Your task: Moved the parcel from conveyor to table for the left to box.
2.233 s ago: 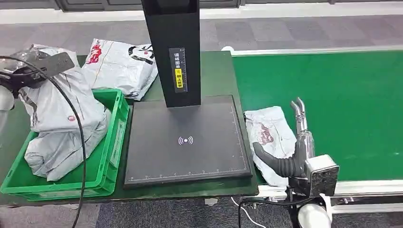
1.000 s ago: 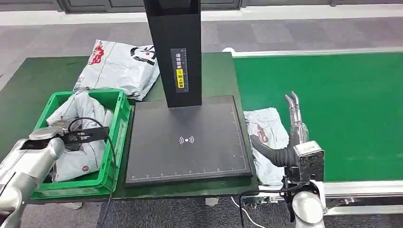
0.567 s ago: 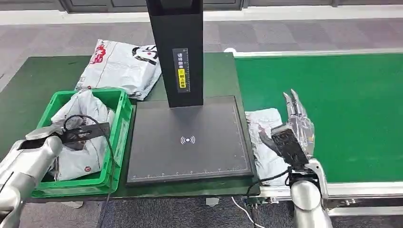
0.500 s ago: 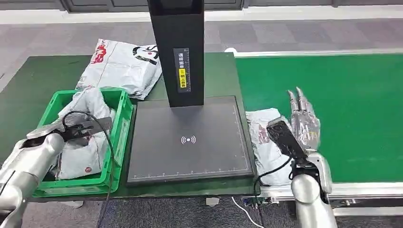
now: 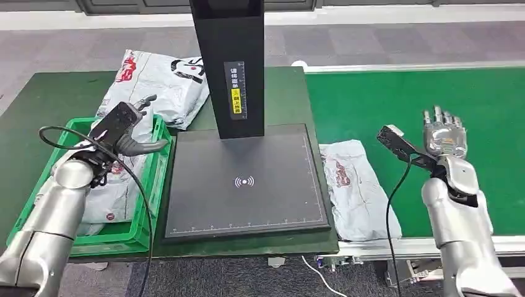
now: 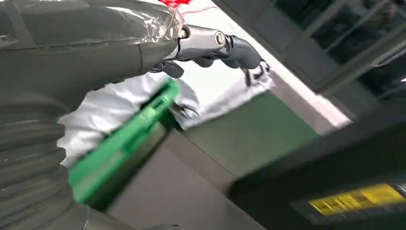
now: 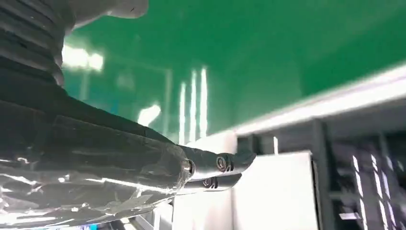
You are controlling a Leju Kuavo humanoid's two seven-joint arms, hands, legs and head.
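From my head, I see the parcel lying flat at the near left corner of the green conveyor, just beside the black scan pad. It has stayed there. A moment ago my right hand was right over it. Now my right hand has come down and moved to the right, over the bare belt, well apart from the parcel. Its fingers are straight and spread, and it holds nothing. So I think the grab did not work, or I let go, and the parcel still has to go onto the table.

My left hand has moved sideways over the green bin. It hangs over the bin's far right corner with fingers apart and nothing in them. Grey bags lie in the bin, and one more bag lies on the table behind it.

From my left wrist, I see my left hand's fingers stretched out and empty above the green bin rim and a grey bag.

From my right wrist, I see my right hand's fingers held straight and holding nothing, with the green belt behind them.
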